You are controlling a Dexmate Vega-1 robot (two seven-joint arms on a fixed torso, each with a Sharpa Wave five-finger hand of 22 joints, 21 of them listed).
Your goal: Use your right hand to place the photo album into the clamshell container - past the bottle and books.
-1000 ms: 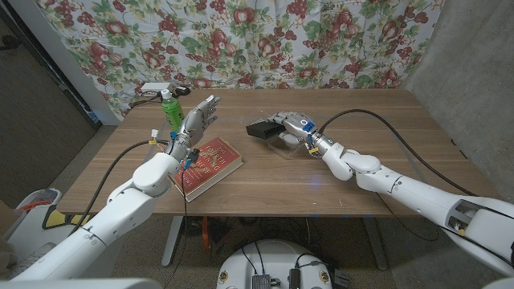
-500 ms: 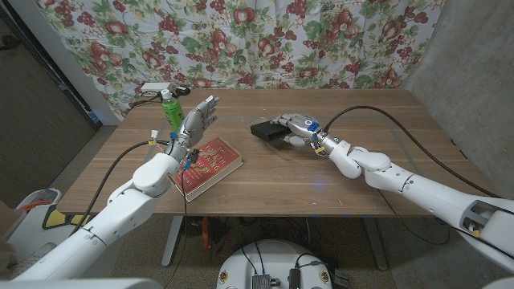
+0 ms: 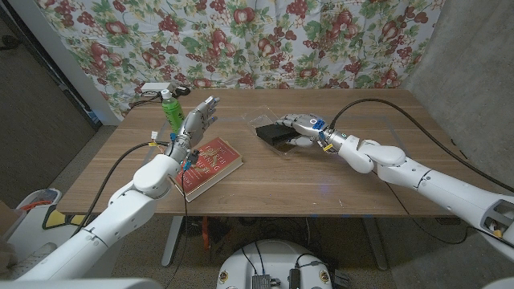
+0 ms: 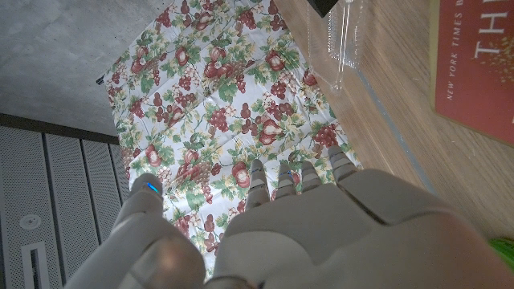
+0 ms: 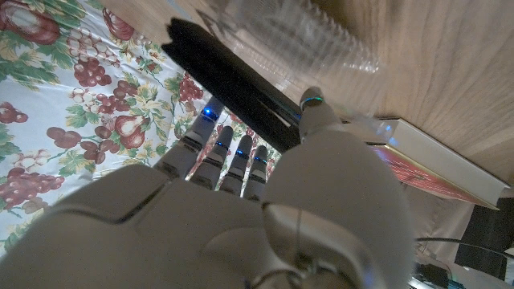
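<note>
1. The right hand [image 3: 301, 127] grips the flat black photo album [image 3: 271, 132], fingers clamped along its upper face and thumb beneath, as the right wrist view shows [image 5: 233, 80].
2. The album sits over the clear plastic clamshell container [image 3: 283, 143] at mid-table; whether it touches the container's floor cannot be told.
3. The left hand [image 3: 197, 122] stands raised above the table with fingers straight and slightly apart, holding nothing; the left wrist view [image 4: 297, 225] confirms this.
4. A red hardcover book [image 3: 210, 163] lies near the table's left front, one corner pointing towards the front edge. Bare wood separates it from the container.
5. A green plastic bottle with a white cap [image 3: 169, 108] stands upright near the left rear corner, just beside the left hand's wrist.
6. The wooden table [image 3: 385, 168] shows open surface across its right half, crossed by the right arm.
7. Writing: the left wrist view shows "NEW YORK TIMES" and "TH" in pale letters on the book's cover [image 4: 478, 64]. The bottle's label is too small to read.
8. A fruit-patterned curtain [image 3: 265, 40] hangs behind the rear edge.
</note>
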